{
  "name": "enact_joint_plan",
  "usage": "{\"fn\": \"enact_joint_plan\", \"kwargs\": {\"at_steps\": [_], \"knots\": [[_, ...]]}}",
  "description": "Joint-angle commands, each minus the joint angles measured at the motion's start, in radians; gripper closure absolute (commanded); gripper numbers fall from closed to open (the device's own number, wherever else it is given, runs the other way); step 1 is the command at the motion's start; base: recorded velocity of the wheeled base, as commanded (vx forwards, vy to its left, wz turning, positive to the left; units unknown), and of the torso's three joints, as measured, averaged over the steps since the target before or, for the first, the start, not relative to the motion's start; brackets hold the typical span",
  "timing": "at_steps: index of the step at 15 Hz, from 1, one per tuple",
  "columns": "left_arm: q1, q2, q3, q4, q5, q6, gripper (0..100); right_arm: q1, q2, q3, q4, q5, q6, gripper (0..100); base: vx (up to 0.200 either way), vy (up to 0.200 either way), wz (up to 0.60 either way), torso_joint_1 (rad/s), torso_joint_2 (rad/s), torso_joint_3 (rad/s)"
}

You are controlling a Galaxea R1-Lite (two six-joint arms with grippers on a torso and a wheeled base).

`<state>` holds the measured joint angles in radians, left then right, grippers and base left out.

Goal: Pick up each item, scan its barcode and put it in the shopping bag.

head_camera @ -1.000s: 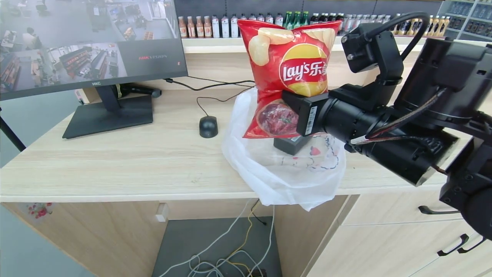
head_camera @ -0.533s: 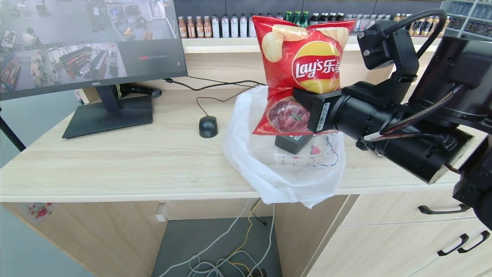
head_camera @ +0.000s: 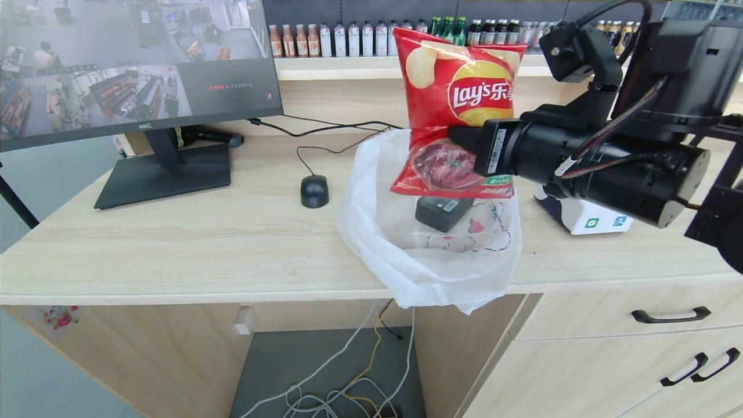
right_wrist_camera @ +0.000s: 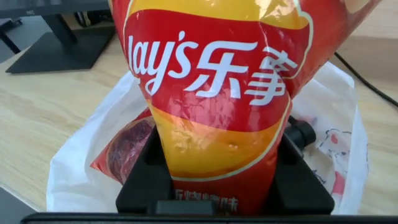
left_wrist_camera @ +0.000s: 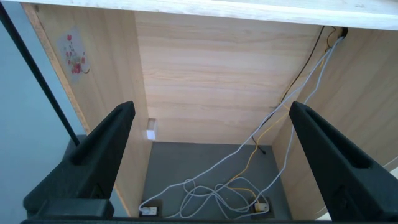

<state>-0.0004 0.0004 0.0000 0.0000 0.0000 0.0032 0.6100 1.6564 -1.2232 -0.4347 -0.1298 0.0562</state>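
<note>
Counter [head_camera: 174, 244] of pale wood carries a monitor [head_camera: 139, 64] at the left and a black mouse [head_camera: 314, 191] beside it. Under the counter, the left gripper [left_wrist_camera: 211, 109] hangs with its jaws wide apart, facing loose cables [left_wrist_camera: 217, 186]. Right of the mouse sits the open white shopping bag [head_camera: 429, 261] with a dark box [head_camera: 444, 212] inside. Above it the red bag of chips [head_camera: 458, 93] hangs upright, clamped near its lower half by the right gripper [head_camera: 461, 136]. A white device [head_camera: 586, 219] stands farthest right.
</note>
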Motion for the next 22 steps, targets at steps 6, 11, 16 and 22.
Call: {"fn": "enact_joint_plan", "kwargs": {"at_steps": [6,11,16,22], "knots": [[-0.001,0.0,0.0,0.0,0.0,0.0,0,-0.035,0.054,-0.027,0.109,0.019,0.048,100,0.0,0.0,0.0,0.0,0.0,0.0],[0.0,0.0,0.0,0.0,0.0,0.0,0,0.004,0.06,0.011,0.108,0.022,0.048,100,0.0,0.0,0.0,0.0,0.0,0.0],[0.0,0.0,0.0,0.0,0.0,0.0,0,-0.018,0.003,0.139,0.103,0.025,0.065,100,0.0,0.0,0.0,0.0,0.0,0.0],[-0.001,0.0,0.0,0.0,0.002,0.0,0,-0.018,0.019,0.142,0.103,0.044,0.076,100,0.0,0.0,0.0,0.0,0.0,0.0]]}}
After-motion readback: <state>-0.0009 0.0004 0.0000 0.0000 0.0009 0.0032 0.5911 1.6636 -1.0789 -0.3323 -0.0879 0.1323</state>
